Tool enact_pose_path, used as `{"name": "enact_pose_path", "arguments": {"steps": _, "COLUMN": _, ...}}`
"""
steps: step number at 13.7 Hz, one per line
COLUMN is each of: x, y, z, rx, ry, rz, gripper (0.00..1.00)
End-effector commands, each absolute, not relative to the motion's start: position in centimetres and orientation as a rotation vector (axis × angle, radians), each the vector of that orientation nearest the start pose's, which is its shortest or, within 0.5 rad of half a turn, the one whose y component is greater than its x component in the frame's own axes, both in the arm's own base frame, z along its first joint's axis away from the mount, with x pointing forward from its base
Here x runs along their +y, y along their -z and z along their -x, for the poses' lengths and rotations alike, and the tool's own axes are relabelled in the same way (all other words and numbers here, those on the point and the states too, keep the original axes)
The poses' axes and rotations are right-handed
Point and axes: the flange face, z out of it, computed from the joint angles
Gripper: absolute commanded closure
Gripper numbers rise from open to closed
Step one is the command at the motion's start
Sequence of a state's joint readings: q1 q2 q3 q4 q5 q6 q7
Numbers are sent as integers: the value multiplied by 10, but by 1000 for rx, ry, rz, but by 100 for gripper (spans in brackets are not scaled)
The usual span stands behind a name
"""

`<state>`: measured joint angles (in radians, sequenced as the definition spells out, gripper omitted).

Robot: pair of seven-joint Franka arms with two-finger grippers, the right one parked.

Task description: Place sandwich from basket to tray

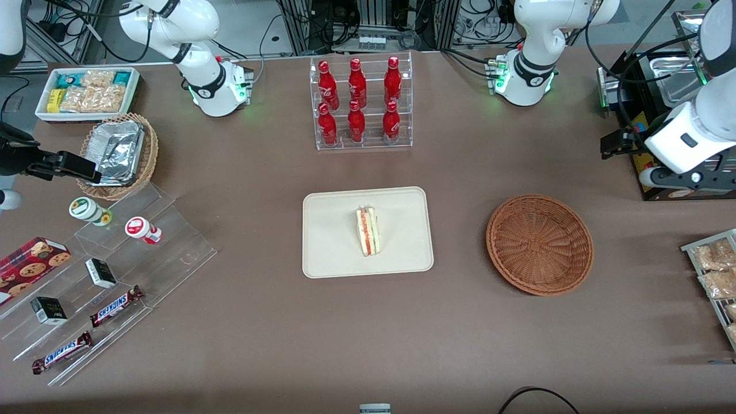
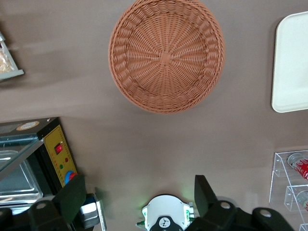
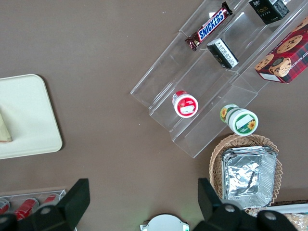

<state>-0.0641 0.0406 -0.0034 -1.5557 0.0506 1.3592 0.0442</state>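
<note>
The small triangular wedge of white bread with red and green filling, the sandwich [image 1: 368,231], is lying near the middle of the flat cream-beige rectangular tray [image 1: 333,253], its cut edge facing up, so the placing looks done. The round reddish-brown woven wicker basket [image 1: 539,244] is sitting empty, well apart from the tray toward the working arm's end of the table. The left arm's gripper [image 2: 139,199] is hovering high above the bare table, near the basket, its black fingers [image 2: 204,192] spread wide and holding nothing, presumably having let go of the sandwich.
</note>
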Motion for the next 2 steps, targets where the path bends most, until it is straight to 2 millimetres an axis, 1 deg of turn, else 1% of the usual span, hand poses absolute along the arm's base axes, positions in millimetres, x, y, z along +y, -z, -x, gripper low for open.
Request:
{"name": "enact_pose_path", "arguments": {"steps": 1, "x": -23, "y": -608, "z": -524, "rx": 162, "ry": -392, "rz": 3075, "gripper": 0}}
{"name": "enact_pose_path", "arguments": {"steps": 2, "x": -23, "y": -610, "z": -523, "rx": 164, "ry": -392, "rz": 3074, "gripper": 0}}
